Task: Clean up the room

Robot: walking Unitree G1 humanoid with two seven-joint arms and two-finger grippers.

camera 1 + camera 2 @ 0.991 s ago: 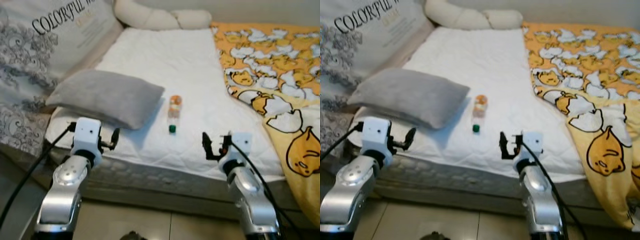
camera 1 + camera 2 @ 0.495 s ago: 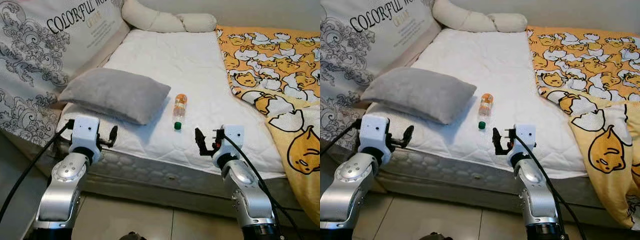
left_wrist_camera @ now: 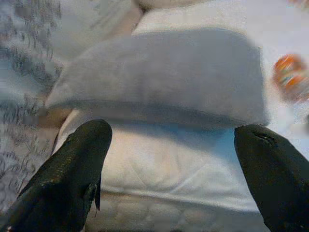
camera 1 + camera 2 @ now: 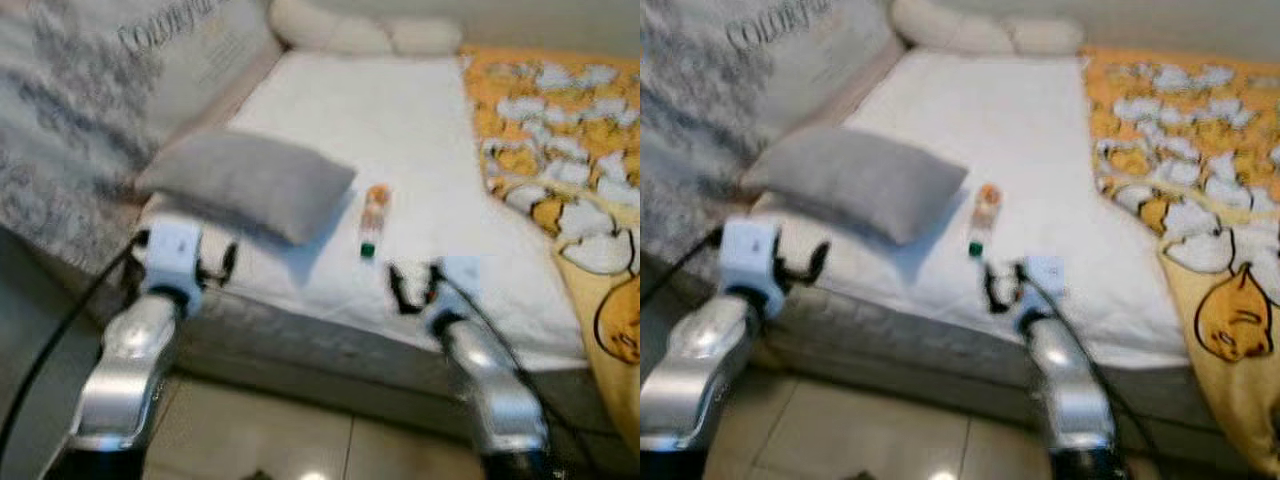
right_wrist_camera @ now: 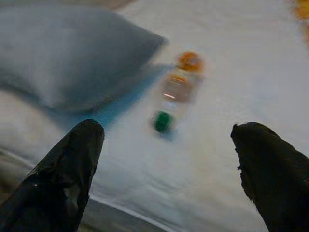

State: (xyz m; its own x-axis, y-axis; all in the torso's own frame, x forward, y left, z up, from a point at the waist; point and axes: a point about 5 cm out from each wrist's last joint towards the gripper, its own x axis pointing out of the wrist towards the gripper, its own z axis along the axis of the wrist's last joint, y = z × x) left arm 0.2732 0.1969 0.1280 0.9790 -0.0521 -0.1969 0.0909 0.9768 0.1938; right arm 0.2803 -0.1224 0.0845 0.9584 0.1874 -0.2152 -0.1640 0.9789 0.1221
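Left eye view: blurred; a bottle (image 4: 373, 218) with a green cap lies on the white bed (image 4: 350, 130) beside a grey pillow (image 4: 250, 182).
Left wrist view: left end effector (image 3: 171, 169), fingers wide apart and empty, faces the pillow.
Right wrist view: right end effector (image 5: 166, 169), spread wide and empty, points at the bottle, well apart.
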